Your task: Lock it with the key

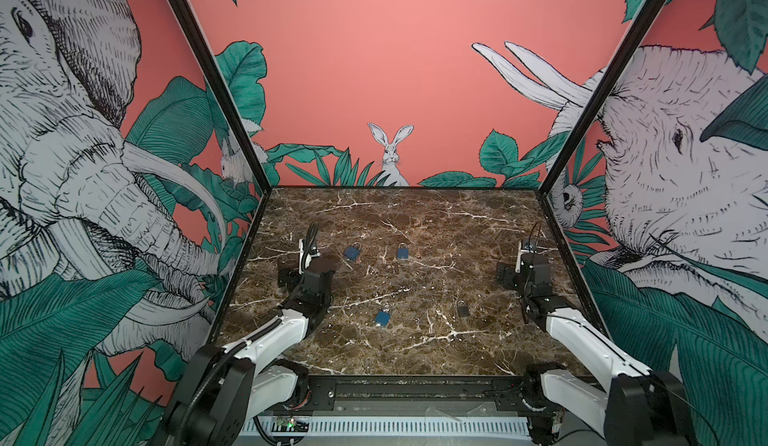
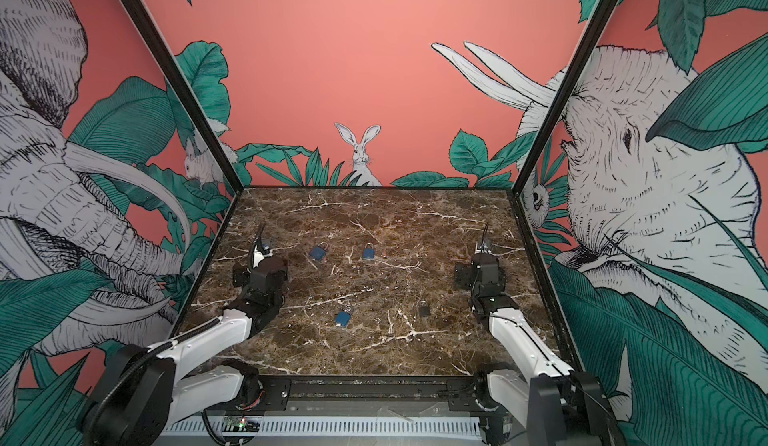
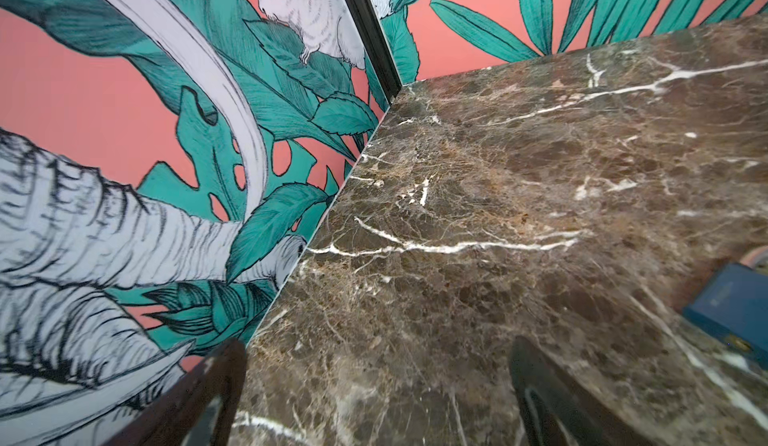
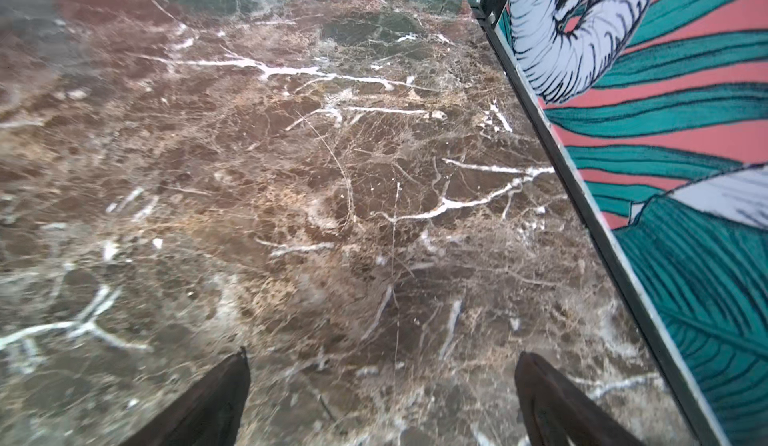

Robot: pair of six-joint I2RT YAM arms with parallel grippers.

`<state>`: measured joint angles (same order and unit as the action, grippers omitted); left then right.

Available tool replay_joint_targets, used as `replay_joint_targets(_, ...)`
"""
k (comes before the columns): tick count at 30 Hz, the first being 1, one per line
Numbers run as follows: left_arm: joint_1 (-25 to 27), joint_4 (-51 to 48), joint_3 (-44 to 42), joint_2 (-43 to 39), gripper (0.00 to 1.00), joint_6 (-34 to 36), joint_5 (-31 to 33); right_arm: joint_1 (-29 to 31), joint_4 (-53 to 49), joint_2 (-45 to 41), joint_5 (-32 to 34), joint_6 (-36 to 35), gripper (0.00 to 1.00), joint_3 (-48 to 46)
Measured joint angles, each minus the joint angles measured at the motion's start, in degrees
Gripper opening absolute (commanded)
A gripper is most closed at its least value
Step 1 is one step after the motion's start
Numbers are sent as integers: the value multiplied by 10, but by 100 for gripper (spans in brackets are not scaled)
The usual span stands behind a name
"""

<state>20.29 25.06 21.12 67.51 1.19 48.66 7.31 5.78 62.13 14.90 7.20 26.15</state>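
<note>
Top views both showed a brown marble bench (image 1: 415, 352) boxed in by jungle-print walls (image 1: 374, 70). Four padlocks lay flat and well apart on it: a far blue padlock (image 1: 352, 252), a middle blue padlock (image 1: 402, 252), a front blue padlock (image 1: 382, 317) and a dark padlock (image 1: 463, 309) toward the front right. No key could be made out with certainty. The left claw (image 3: 374, 406) and right claw (image 4: 382, 402) hovered low, each near its own side wall, fingers spread wide and holding nothing — both moving, clear of the locks, probably ready for a first grasp. The far blue padlock (image 3: 731, 315) lay just beside the left claw.
</note>
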Motion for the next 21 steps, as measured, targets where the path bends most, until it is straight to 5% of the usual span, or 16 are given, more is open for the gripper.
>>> replay_joint_targets(12,-43,325,-43,192,94,103,-162,-7,280,118,-19,-93,99,-80)
replay_joint_targets(21,-76,383,-58,200,90,102,-226,-25,467,214,-70,-102,99,-90)
